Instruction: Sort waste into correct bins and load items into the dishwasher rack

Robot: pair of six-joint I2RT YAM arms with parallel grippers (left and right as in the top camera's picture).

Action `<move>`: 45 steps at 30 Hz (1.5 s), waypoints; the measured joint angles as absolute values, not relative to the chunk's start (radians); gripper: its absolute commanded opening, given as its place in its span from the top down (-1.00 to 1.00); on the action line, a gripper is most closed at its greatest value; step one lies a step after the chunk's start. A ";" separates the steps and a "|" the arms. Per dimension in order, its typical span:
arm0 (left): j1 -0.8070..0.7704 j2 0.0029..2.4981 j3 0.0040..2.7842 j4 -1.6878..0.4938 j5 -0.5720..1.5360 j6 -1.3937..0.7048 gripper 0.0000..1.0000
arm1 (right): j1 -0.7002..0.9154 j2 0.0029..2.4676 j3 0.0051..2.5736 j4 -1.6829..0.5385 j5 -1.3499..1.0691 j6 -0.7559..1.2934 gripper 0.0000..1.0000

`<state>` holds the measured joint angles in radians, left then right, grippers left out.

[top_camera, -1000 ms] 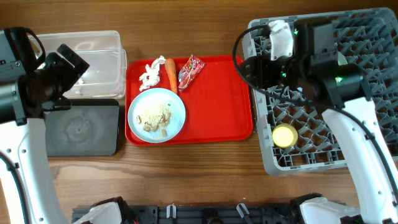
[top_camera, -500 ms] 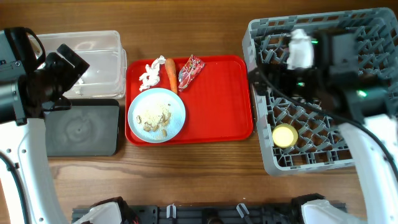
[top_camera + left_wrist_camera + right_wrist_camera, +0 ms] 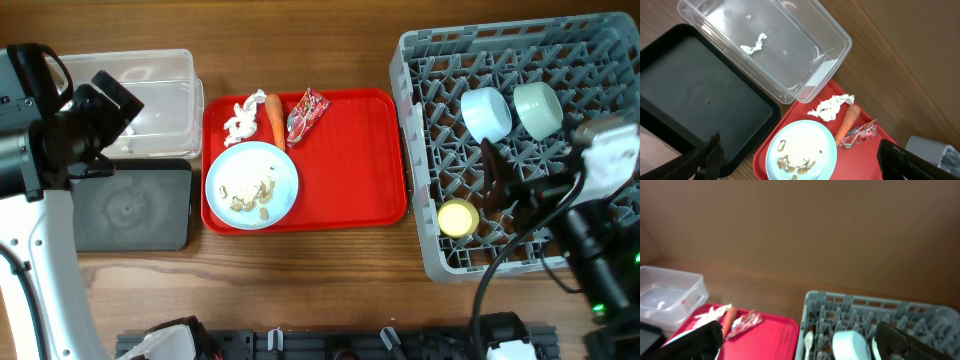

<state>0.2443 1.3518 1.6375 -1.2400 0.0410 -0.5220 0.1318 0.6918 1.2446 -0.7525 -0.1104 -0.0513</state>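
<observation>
Now, the grey dishwasher rack [image 3: 412,130] fills the right side of the overhead view. Inside it the white-blue bowl [image 3: 487,112] and the pale green bowl [image 3: 537,108] sit tilted, just beside each other, toward its upper middle; the yellow cup [image 3: 458,217] stands near its lower left corner; the right wrist view shows the white spoon [image 3: 808,341] among the pegs, just left of the white-blue bowl. The red tray [image 3: 350,170] lies at centre frame, just beside the rack. At the left, the black tray [image 3: 130,205] lies below the clear tub [image 3: 165,70], the two touching, and a white shred [image 3: 754,44] lies in the tub. The plate [image 3: 252,185] sits on the lower left of the red tray, with beige food scraps [image 3: 245,190] on it. Above the plate, from right to left, lie the wrapper [image 3: 306,113], the carrot [image 3: 274,118] and the tissue [image 3: 241,117], close together. The left gripper [image 3: 799,142] hangs high over the tub and black tray, fingers spread wide and holding nothing; the right gripper [image 3: 797,327] hangs above the rack, likewise spread and empty.
</observation>
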 measured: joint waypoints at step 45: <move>0.244 1.352 1.637 -1.240 0.038 -0.522 -1.00 | 0.101 0.019 0.006 0.008 -0.112 -0.024 -1.00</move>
<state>0.2443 1.3521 1.6375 -1.2396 0.0380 -0.5224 0.1009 0.0193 0.0063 0.0082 -0.1123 -0.0242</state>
